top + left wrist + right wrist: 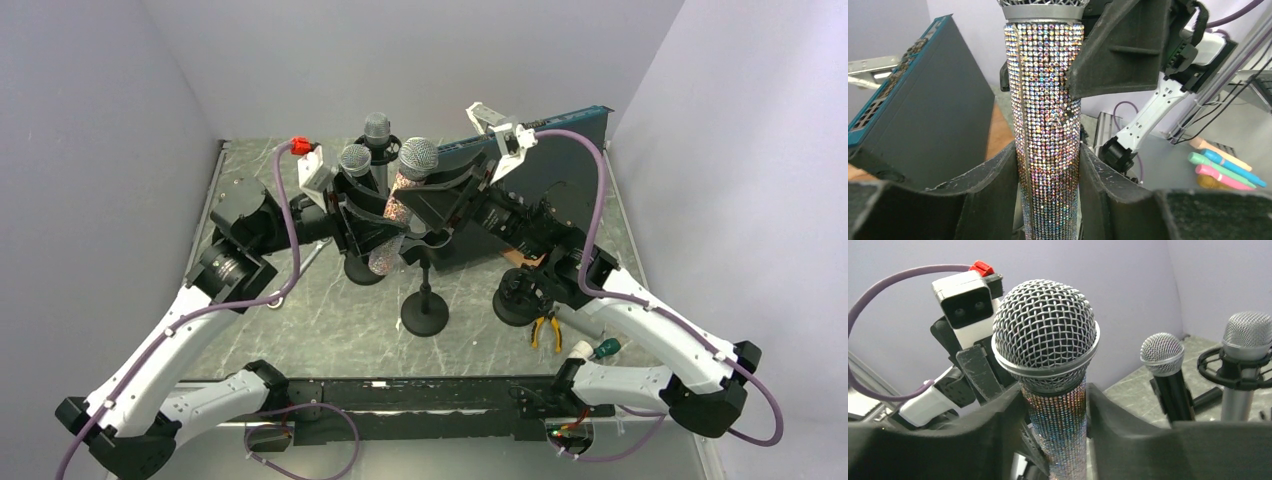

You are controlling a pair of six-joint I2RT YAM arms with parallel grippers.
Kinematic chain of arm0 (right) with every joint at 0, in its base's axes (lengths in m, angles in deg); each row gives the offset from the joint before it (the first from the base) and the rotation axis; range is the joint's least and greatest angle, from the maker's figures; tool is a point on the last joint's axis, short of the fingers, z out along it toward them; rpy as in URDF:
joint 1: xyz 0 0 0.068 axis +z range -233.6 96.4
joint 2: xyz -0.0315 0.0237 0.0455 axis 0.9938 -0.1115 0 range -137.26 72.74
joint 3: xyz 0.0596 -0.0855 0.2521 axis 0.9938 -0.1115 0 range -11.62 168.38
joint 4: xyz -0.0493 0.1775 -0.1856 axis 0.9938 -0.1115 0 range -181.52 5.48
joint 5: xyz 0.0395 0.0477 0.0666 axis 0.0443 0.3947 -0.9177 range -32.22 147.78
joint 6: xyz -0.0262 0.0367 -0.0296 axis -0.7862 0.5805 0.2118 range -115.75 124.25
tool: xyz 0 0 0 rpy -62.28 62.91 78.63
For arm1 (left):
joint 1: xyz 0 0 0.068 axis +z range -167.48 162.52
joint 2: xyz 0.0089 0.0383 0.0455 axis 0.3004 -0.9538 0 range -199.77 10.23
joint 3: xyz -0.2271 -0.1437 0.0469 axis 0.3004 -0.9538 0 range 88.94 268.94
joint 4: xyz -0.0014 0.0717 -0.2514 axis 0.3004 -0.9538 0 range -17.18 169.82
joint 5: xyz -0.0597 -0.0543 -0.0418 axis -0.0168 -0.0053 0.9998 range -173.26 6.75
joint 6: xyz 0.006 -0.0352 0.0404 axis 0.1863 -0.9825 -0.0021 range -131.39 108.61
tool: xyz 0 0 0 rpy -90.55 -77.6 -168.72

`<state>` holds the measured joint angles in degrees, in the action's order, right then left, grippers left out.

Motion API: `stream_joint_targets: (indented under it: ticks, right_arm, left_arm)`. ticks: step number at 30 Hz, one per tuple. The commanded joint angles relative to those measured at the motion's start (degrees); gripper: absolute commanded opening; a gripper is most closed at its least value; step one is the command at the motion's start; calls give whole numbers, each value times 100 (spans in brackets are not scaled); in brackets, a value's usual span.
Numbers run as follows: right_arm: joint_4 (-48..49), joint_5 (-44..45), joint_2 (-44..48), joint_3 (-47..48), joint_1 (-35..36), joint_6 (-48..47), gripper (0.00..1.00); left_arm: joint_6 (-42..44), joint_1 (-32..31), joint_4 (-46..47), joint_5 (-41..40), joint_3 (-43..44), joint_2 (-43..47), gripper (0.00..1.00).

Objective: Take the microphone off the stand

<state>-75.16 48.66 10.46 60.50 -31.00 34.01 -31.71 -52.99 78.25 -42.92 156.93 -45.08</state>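
Looking down, you have a grey marbled desk boxed in by pale lilac walls. Count three microphones: the rhinestone microphone you are after, a black-handled microphone, and a silver microphone in a ring mount behind them. One round-based stand sits in front, with one pair of yellow pliers to its right. Both your arms reach in high and meet at the middle. Your left gripper is closed on the glittering body low down. Your right gripper is opening around it just under the mesh head. The rhinestone microphone leans above the stand's top; whether it sits in the clip, you cannot tell.
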Motion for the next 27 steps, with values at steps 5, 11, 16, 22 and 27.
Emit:
stream_joint_targets:
  ticks: [5, 11, 16, 22, 27]
  right_arm:
    - [-455, 938, 273, 172, 25, -303, 98]
    - [-812, 1726, 724, 38, 29, -834, 99]
    - [-910, 2083, 966, -108, 22, -1059, 99]
    - [-1040, 2179, 1027, -159, 22, -1206, 99]
    - [-1223, 2118, 1087, -242, 29, -1187, 99]
  left_arm:
    - [1326, -26, -1604, -2055, 500, 654, 0]
    - [1953, -24, -2388, -5363, 675, 937, 0]
    - [2598, 41, -1898, -7536, 86, 1126, 0]
    - [2154, 1120, -1711, -8080, -345, 580, 0]
    - [621, 2713, -1565, -6712, -658, 77, 0]
